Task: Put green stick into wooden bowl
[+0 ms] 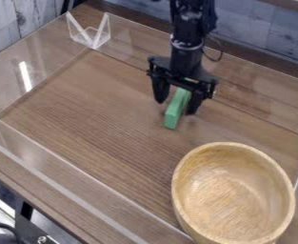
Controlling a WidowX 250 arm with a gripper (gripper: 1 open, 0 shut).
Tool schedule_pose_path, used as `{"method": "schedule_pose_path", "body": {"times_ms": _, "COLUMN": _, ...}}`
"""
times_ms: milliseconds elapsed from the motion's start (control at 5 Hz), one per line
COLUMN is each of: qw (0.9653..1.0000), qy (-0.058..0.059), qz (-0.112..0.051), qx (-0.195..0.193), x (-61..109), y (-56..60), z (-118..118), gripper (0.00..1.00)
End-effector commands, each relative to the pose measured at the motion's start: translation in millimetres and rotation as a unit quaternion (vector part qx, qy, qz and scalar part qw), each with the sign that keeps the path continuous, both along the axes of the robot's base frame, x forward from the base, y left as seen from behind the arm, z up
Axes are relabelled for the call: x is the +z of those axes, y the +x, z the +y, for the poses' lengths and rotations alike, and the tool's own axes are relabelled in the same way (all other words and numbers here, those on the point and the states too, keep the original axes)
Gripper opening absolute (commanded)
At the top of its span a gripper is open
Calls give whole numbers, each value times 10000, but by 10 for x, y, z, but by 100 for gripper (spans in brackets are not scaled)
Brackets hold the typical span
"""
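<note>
A black gripper (179, 93), fingers wide open, straddles a green stick (175, 109) at upper centre, apparently not gripping it. A wooden bowl (234, 193) sits at lower right on the table (94, 119).

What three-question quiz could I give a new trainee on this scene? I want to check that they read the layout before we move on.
1. True or false: the green stick lies inside the wooden bowl.
2. Multiple choice: how do the jaws stand at the green stick?
a) open
b) shut
c) out of the picture
3. Fill in the blank: in the picture, the wooden bowl is nearer the ______ edge than the top edge.

Key: 1. false; 2. a; 3. bottom
</note>
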State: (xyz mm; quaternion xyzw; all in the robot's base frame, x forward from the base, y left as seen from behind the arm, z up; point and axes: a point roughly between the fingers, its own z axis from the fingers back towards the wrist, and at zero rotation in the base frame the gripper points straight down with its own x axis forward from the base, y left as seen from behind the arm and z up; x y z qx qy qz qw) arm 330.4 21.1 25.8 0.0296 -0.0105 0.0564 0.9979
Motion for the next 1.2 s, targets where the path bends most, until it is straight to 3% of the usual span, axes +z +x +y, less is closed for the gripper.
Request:
{"method": "schedule_pose_path", "body": {"times_ms": 0, "qw": 9998, "qy": 70, "qz": -187, "qx": 74, "x": 60, "y": 55, "z": 44, "gripper": 0}}
{"method": "schedule_pose_path", "body": {"times_ms": 1000, "qw": 9993, "qy": -90, "qz": -32, "qx": 363, "x": 455, "y": -184, "z": 19, "gripper": 0}}
